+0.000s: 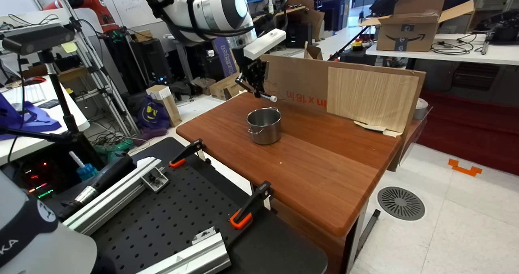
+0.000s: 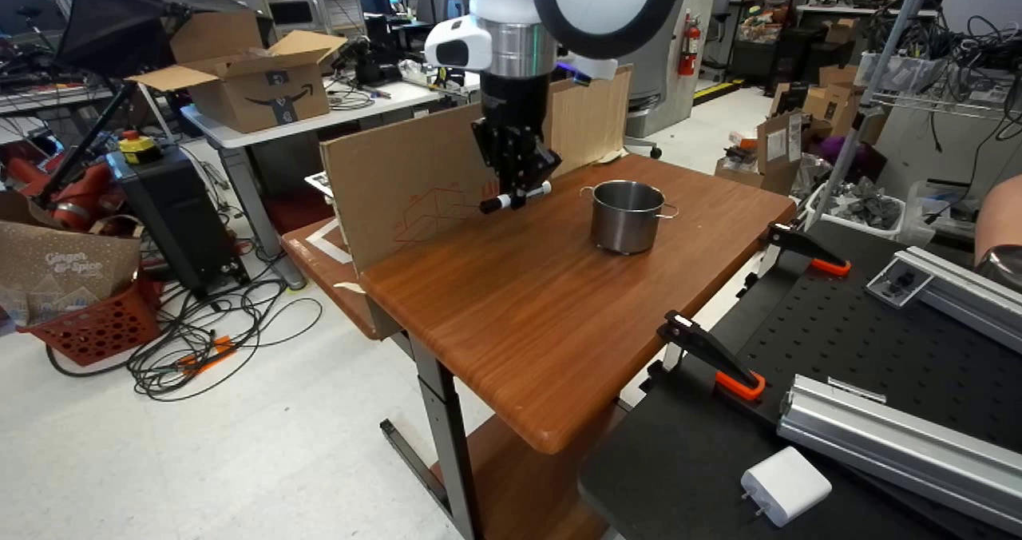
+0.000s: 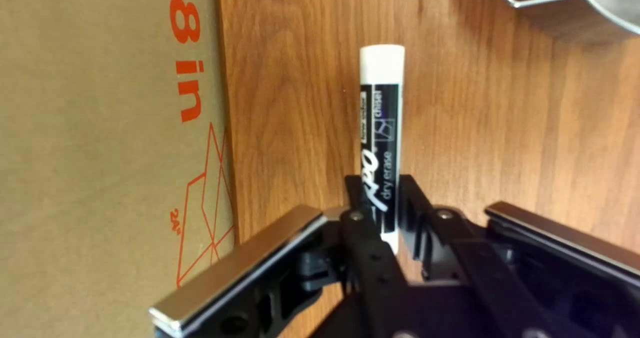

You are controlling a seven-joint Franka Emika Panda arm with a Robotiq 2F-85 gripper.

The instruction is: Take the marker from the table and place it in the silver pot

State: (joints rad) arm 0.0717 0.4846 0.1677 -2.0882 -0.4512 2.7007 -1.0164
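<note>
My gripper (image 1: 258, 92) is shut on a marker (image 3: 381, 123) with a white body and a black label. The marker lies level and shows in both exterior views (image 1: 269, 97) (image 2: 537, 191). It is held above the reddish-brown table (image 1: 324, 168), apart from its top. In the wrist view the jaws (image 3: 382, 193) grip it near its lower part, and its dark cap end is hidden. The silver pot (image 1: 265, 132) stands upright on the table, also in an exterior view (image 2: 623, 224). The gripper is beside the pot and higher than its rim. The wrist view shows part of the pot (image 3: 575, 20) at upper right.
A cardboard panel (image 2: 415, 196) stands upright along a table edge, close to the gripper, and fills the left of the wrist view (image 3: 110, 168). Black clamps with orange pads (image 1: 247, 209) and a black perforated board (image 1: 174, 209) lie along the opposite edge.
</note>
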